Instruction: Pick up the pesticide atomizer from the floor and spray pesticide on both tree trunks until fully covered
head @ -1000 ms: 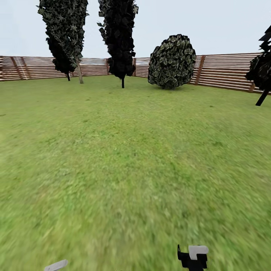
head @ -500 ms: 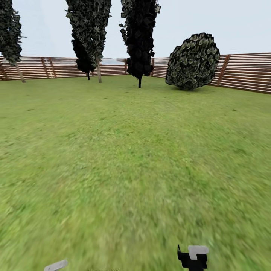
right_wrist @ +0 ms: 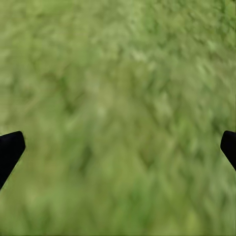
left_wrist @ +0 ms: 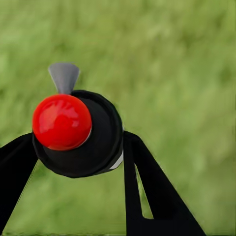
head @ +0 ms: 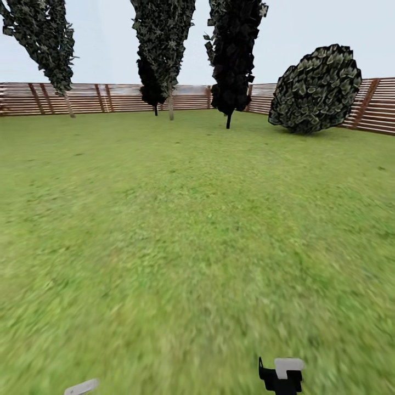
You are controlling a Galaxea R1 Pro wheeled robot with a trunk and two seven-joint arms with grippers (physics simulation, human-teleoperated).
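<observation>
In the left wrist view my left gripper (left_wrist: pixel 78 147) is shut on the pesticide atomizer (left_wrist: pixel 73 132), a black body with a red ball top and a grey nozzle, held above the grass floor (left_wrist: pixel 187 73). Its black fingers (left_wrist: pixel 147 187) clamp both sides. Seen through the right wrist camera, my right gripper (right_wrist: pixel 118 147) is open with only blurred grass between its fingertips. The two thick-trunked trees are out of view. In the head view, part of my right arm (head: pixel 282 374) pokes in at the bottom edge, over the garden lawn (head: pixel 197 230).
A brown slatted fence (head: pixel 109 97) runs across the far side. In front of it stand four thin-trunked, dark-leaved trees (head: pixel 235 55) and a round leafy bush (head: pixel 315 90). Open lawn lies between me and them.
The whole head view has swung left: the dark trees and the bush slid right in the picture and another thin tree came in at the left. The arm parts kept their place.
</observation>
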